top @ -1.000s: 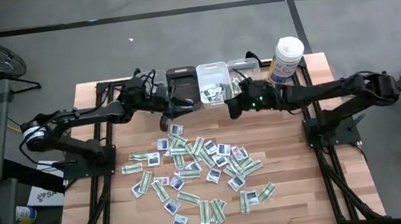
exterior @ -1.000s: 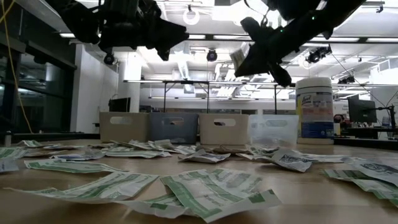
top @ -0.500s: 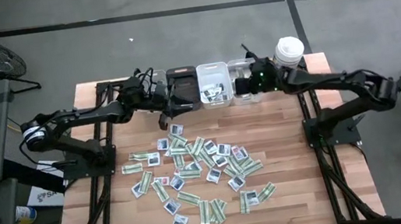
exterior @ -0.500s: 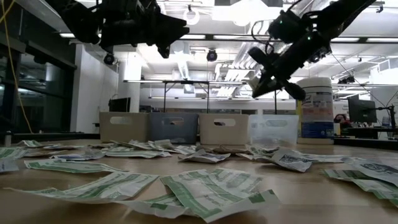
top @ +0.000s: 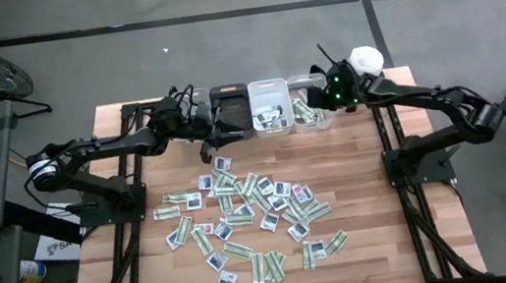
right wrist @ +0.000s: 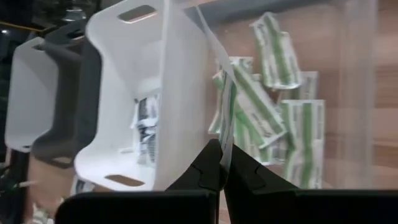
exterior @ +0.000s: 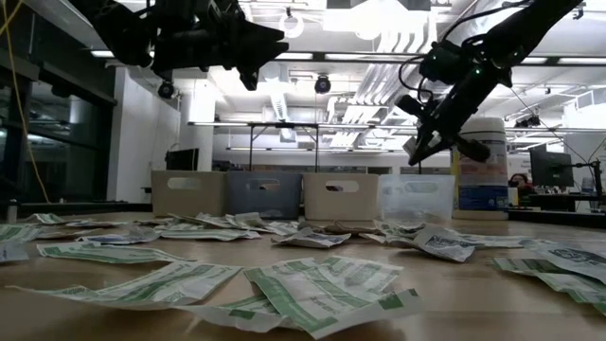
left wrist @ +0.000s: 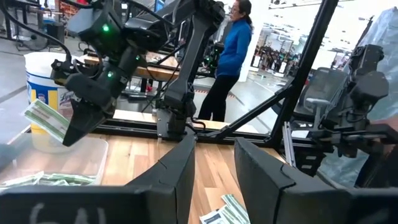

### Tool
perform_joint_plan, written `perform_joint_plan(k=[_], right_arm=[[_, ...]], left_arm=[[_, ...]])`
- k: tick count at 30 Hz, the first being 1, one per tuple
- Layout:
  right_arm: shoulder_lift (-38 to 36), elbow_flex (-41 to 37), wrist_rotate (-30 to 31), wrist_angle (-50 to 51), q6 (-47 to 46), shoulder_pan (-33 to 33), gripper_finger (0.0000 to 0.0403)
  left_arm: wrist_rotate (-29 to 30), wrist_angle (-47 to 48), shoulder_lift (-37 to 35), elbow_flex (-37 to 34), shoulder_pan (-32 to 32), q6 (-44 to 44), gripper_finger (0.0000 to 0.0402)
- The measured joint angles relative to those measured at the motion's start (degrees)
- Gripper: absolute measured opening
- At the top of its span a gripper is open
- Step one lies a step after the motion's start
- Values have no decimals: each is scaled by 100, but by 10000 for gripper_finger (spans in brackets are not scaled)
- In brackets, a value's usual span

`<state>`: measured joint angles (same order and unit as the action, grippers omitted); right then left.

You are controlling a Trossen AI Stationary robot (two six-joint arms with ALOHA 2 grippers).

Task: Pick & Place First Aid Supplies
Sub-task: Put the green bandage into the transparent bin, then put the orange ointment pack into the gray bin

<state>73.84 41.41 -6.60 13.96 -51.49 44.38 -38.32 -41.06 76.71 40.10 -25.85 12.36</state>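
Right gripper (right wrist: 222, 163) now over clear bin (top: 313, 123); four bins.

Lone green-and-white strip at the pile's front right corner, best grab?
Judging from overhead: the strip lies flat with bare table on its outer side. Come straight down, jaws across its narrow width, near the free outer end, away from the squarish packet beside it.
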Motion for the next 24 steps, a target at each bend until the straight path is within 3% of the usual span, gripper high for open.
perform_joint_plan(k=[8, 24], right_arm=[[0, 0, -120, 36, 231, 116, 17], [0, 0, -540, -172, 934, 174, 145]], left_arm=[[38, 0, 0, 2, 0, 292, 111], [443, 0, 0, 2, 0, 297, 111]])
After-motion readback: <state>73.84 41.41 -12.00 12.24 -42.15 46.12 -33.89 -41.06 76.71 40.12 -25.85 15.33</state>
